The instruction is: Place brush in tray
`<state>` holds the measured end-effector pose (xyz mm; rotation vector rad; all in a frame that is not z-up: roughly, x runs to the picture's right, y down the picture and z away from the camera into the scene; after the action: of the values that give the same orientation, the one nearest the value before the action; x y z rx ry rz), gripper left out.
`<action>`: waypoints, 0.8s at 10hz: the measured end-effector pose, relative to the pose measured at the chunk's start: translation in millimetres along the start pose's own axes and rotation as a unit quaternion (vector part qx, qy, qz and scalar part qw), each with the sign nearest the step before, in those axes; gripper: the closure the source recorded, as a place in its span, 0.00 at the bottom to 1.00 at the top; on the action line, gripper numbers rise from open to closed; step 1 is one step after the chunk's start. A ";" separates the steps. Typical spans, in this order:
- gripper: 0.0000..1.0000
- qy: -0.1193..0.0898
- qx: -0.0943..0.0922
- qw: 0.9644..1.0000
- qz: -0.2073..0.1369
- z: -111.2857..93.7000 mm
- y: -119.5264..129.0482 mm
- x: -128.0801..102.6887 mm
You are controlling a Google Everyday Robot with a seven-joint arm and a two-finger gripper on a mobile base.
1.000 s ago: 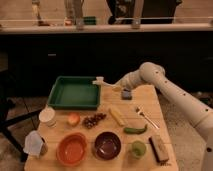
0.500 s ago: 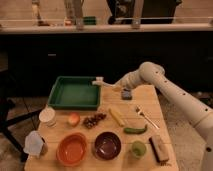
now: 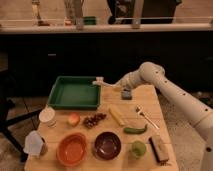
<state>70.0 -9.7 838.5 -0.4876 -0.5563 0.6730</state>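
Note:
The green tray [image 3: 59,93] lies on the far left of the wooden table. The brush [image 3: 102,83], a slim white stick, sticks out leftward at the tray's far right corner, about level with its rim. My gripper [image 3: 120,85] reaches in from the right on a white arm and sits at the brush's right end. A small dark block [image 3: 126,93] shows just below the gripper; I cannot tell whether it is the brush's head or something else.
On the table are a white cup [image 3: 47,116], a peach-like fruit [image 3: 73,119], grapes [image 3: 93,120], a yellow piece [image 3: 116,115], a fork [image 3: 145,116], a green vegetable [image 3: 135,130], an orange bowl [image 3: 72,149], a maroon bowl [image 3: 107,145] and a scrub brush [image 3: 159,148].

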 end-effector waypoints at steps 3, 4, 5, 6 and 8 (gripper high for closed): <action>1.00 -0.007 -0.006 1.000 -0.021 23.0 1.9 -22.1; 1.00 -0.010 -0.009 0.999 -0.030 28.2 2.0 -27.9; 1.00 -0.012 -0.015 0.999 -0.041 37.3 6.0 -38.4; 1.00 -0.013 -0.019 0.999 -0.047 42.4 8.0 -43.6; 1.00 -0.014 -0.026 0.998 -0.060 53.9 10.2 -54.9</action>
<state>-3.4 -27.9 855.5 -0.4902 -0.6268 0.5520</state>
